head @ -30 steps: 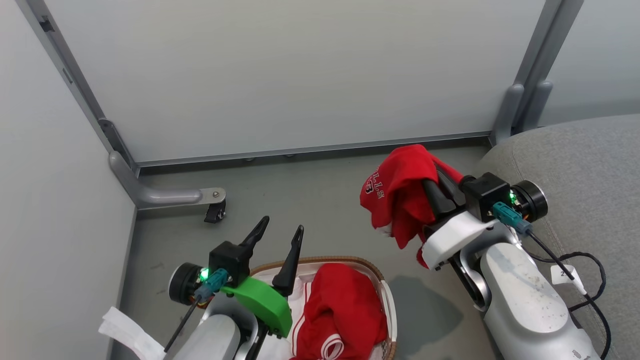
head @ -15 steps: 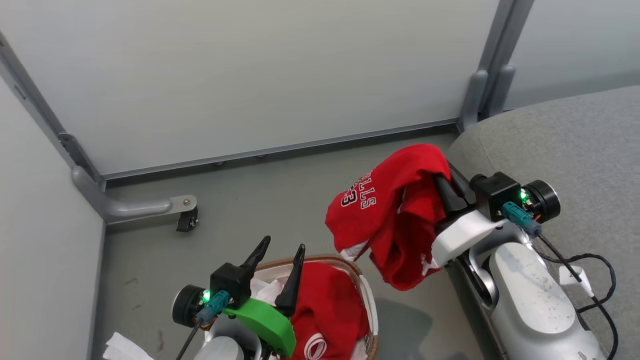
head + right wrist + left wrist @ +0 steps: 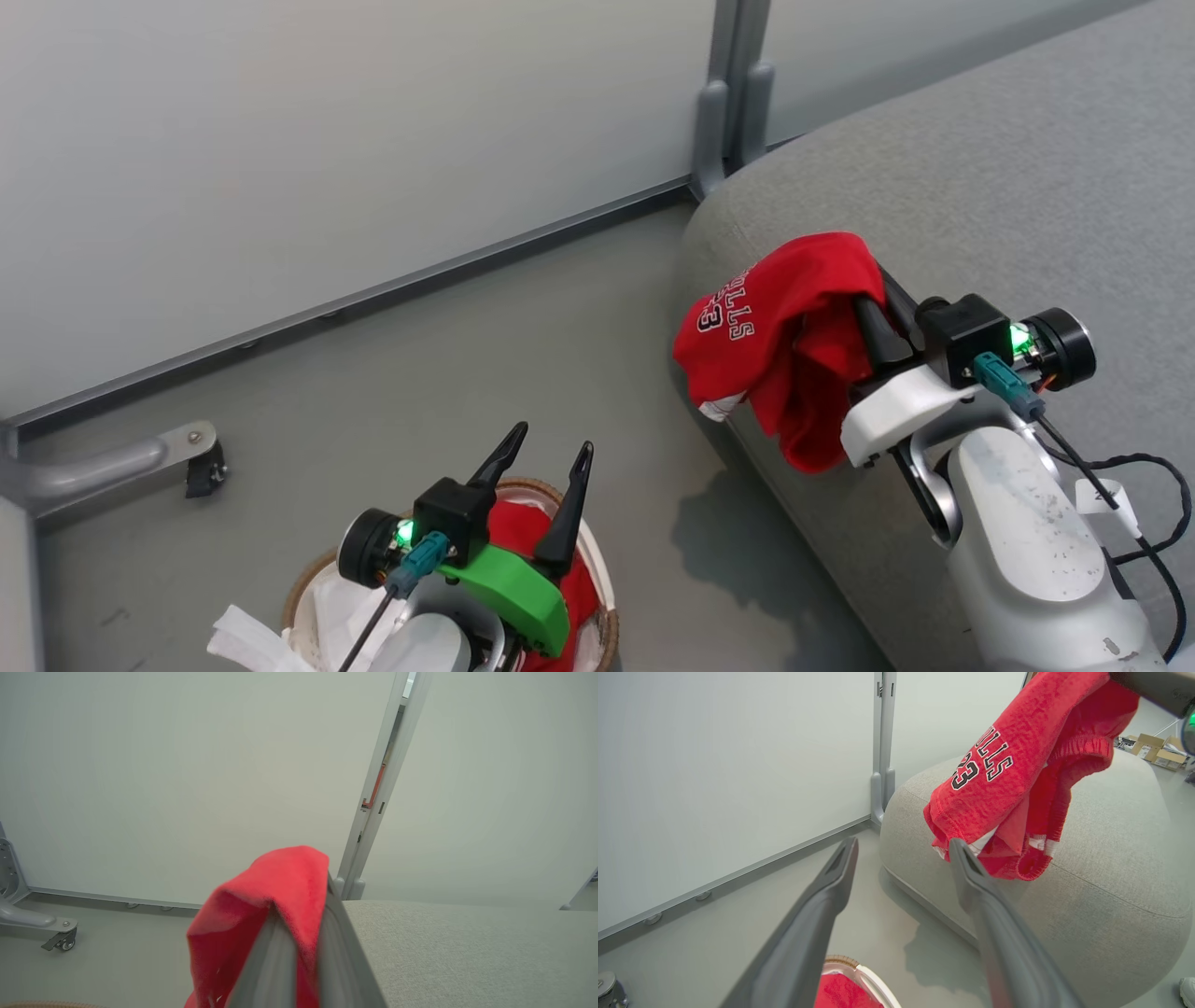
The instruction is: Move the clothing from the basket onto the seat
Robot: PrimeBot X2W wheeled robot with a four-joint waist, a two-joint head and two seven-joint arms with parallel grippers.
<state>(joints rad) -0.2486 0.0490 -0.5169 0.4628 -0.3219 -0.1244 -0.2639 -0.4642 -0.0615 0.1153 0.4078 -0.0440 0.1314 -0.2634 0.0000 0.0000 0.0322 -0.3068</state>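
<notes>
Though over floor [image 3: 467,373] before, the clothing [image 3: 775,327] now overhangs the seat [image 3: 980,187], right claw [image 3: 878,313] clamped on it. Left claw [image 3: 552,439]: spread wide, empty.

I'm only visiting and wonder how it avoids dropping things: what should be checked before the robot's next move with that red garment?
1. Grip: right gripper is shut on the garment: ok.
2. Garment fully above the seat: it hangs at the corner, part of it over the floor: not ok.
3. Landing spot: the seat beyond it is bare: ok.
4. Garment touching the seat: cannot tell.
5. Left gripper: open and empty above the basket: ok.
6. Basket emptied: another red piece lies inside: not ok.
</notes>
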